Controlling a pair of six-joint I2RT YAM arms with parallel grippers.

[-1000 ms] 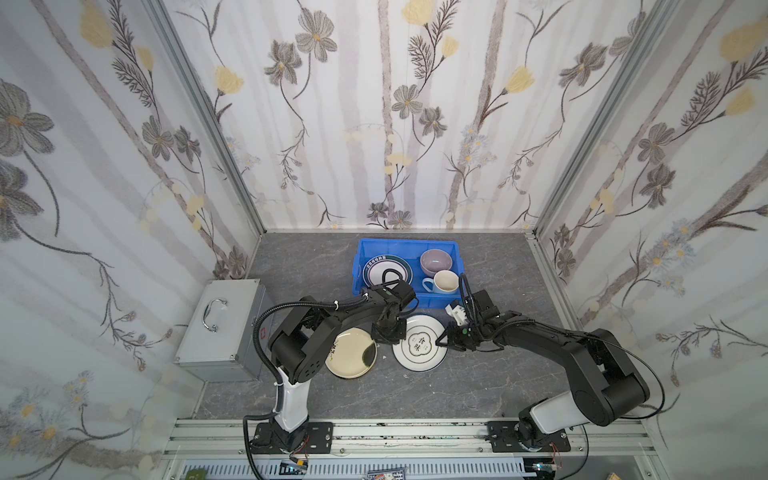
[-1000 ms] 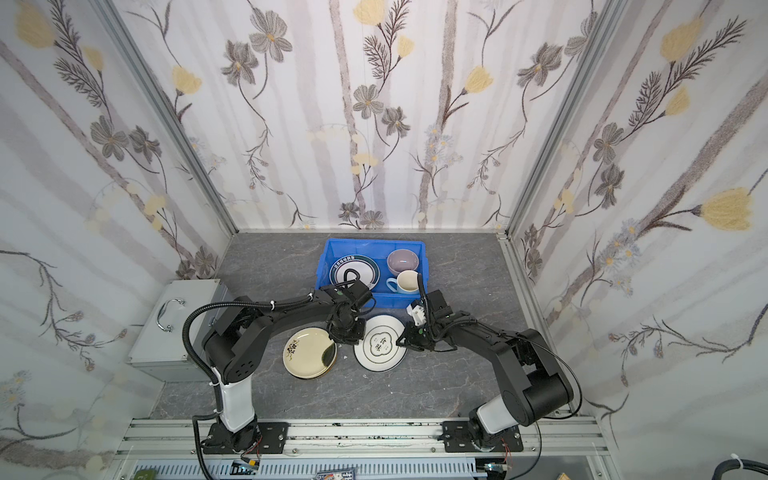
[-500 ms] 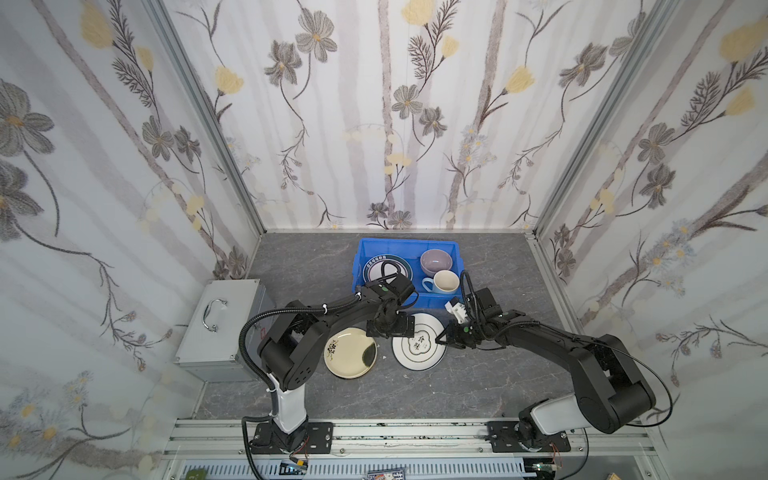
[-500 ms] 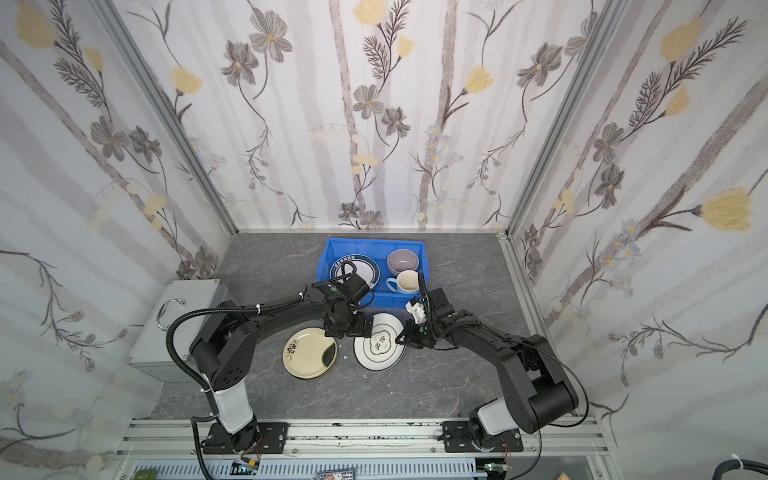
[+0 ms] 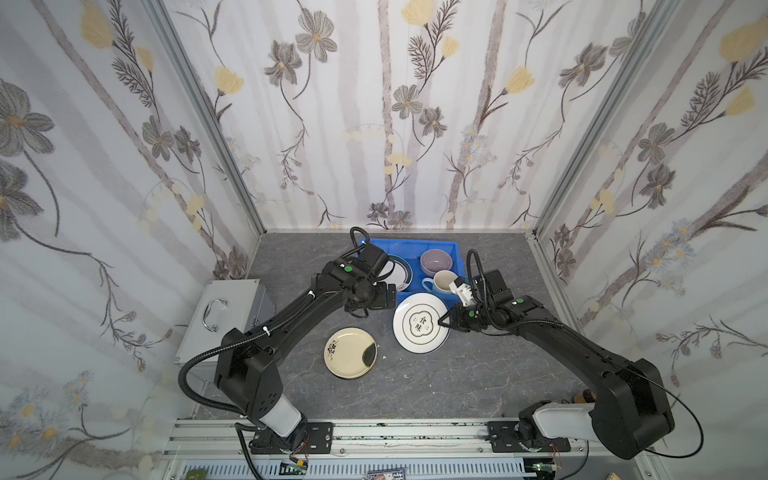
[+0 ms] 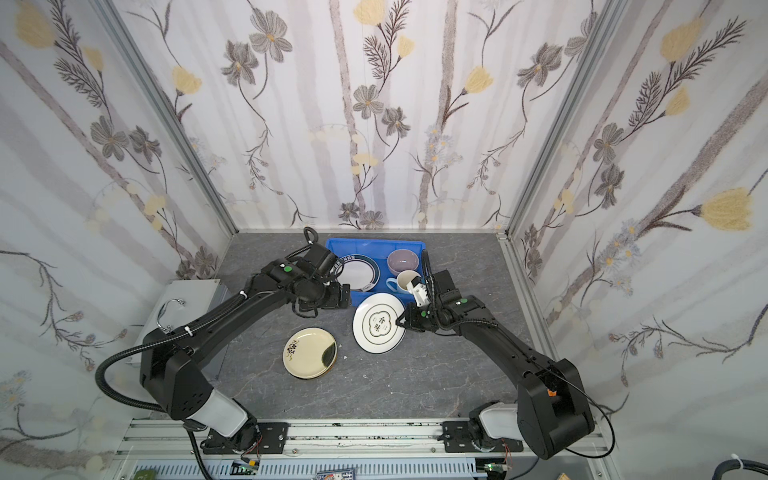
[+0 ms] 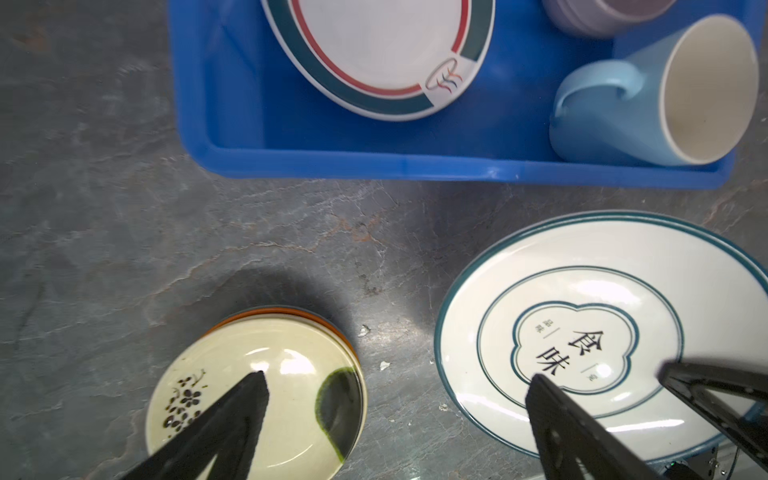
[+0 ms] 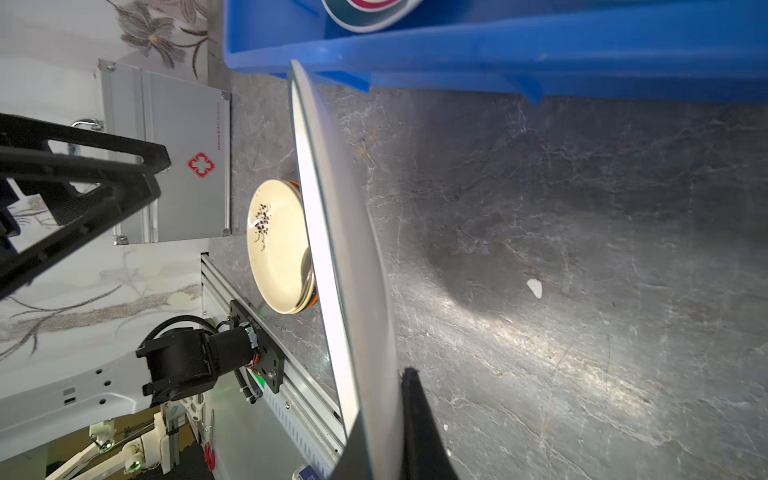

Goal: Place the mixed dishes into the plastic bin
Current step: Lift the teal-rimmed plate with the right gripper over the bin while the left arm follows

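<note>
Plates outside the blue bin (image 5: 415, 242) number three: your right gripper (image 5: 443, 322) has its jaws clenched on the rim of the white plate (image 5: 419, 328), and the cream plate (image 5: 350, 352) lies on the surface (image 5: 457, 382) atop an orange plate (image 7: 266, 313), whose edge the left wrist view shows. Your right wrist view catches the white plate edge-on, tilted off the surface. Inside the bin sit one banded plate (image 5: 401, 274), one bowl (image 5: 435, 262) and one mug (image 5: 444, 282); your left gripper (image 7: 397, 376) has its jaws spread wide, empty.

floral wallpaper walls (image 5: 374, 104), grey marbled floor (image 5: 457, 382)
</note>
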